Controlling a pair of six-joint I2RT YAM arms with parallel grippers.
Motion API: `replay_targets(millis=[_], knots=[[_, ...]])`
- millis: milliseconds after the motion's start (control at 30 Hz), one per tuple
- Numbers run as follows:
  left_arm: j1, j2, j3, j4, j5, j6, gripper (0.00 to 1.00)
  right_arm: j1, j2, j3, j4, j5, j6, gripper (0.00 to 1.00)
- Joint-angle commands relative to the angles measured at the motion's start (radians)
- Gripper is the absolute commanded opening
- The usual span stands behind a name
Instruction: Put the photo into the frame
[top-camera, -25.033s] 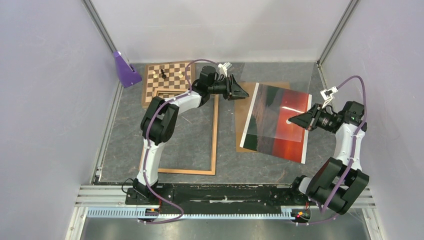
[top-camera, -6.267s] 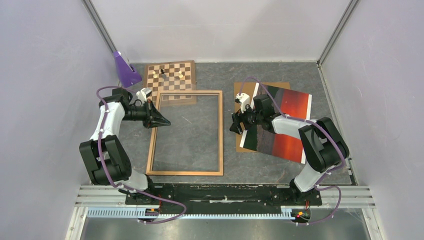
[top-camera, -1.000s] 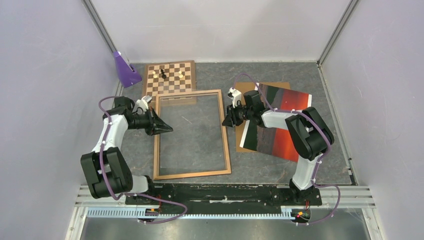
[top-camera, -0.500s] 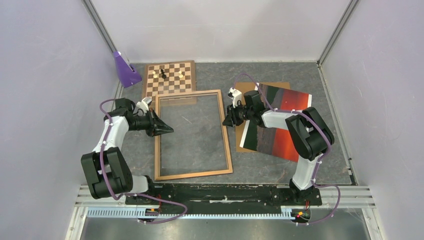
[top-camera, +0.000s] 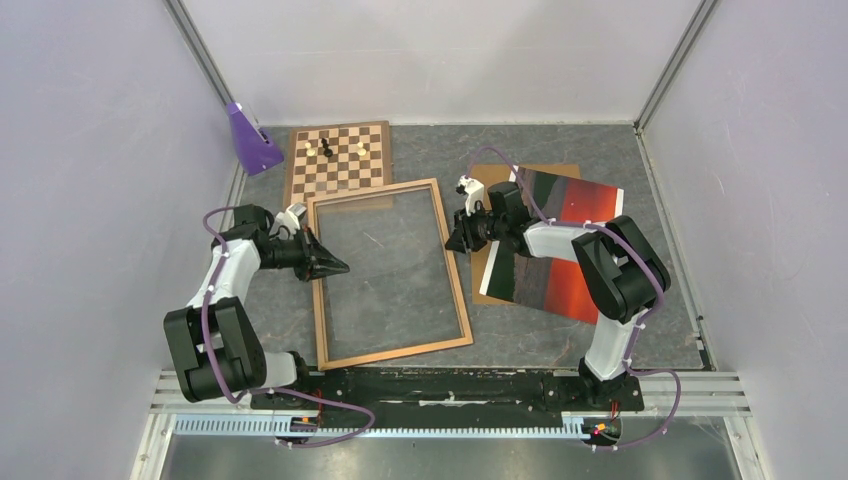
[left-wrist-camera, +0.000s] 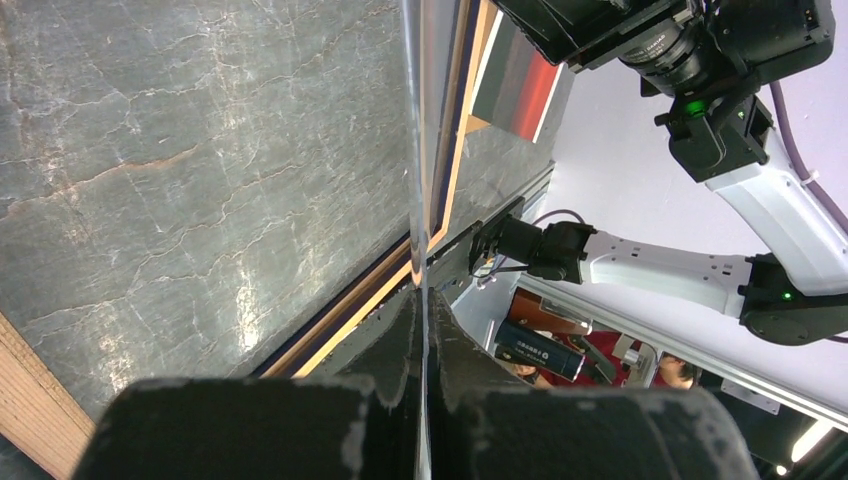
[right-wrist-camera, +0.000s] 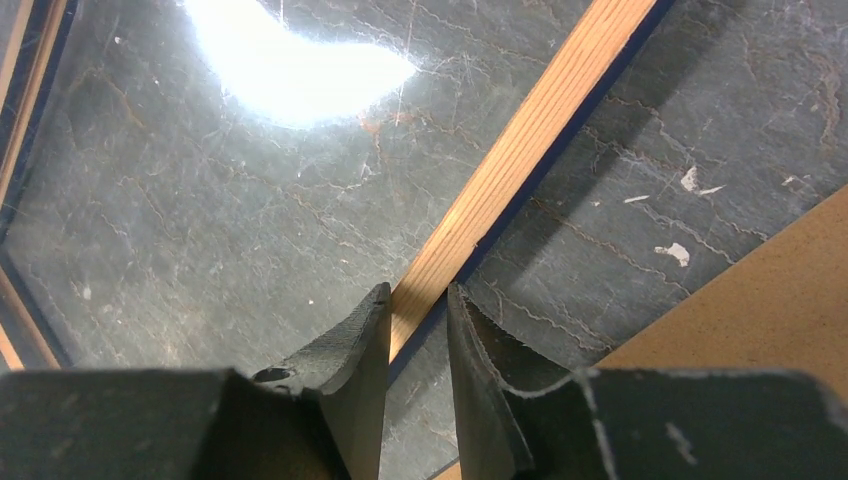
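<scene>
Right fingers (right-wrist-camera: 350, 350) pinching one frame (top-camera: 396, 353), left fingers (left-wrist-camera: 392, 350) closed, one photo (top-camera: 585, 205)

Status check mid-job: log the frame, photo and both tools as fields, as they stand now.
frame: thin rectangular light-wood picture frame, flat on table, skewed, no photo inside
photo: red sunset print, right of frame, atop plain brown board
left tool: shut, tip over frame's opening, pinching thin clear sheet
right tool: gripping frame's right rail
</scene>
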Motion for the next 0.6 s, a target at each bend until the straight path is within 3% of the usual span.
replay_targets(millis=[0, 567], knots=[[-0.009, -0.013, -0.008, 0.007, 0.039, -0.045, 0.02, 0.028, -0.030, -0.004, 0.033, -0.037, -0.010, 0.29], [-0.009, -0.017, -0.015, 0.013, 0.050, -0.040, 0.03, 0.031, -0.030, -0.005, 0.034, -0.035, -0.013, 0.29]])
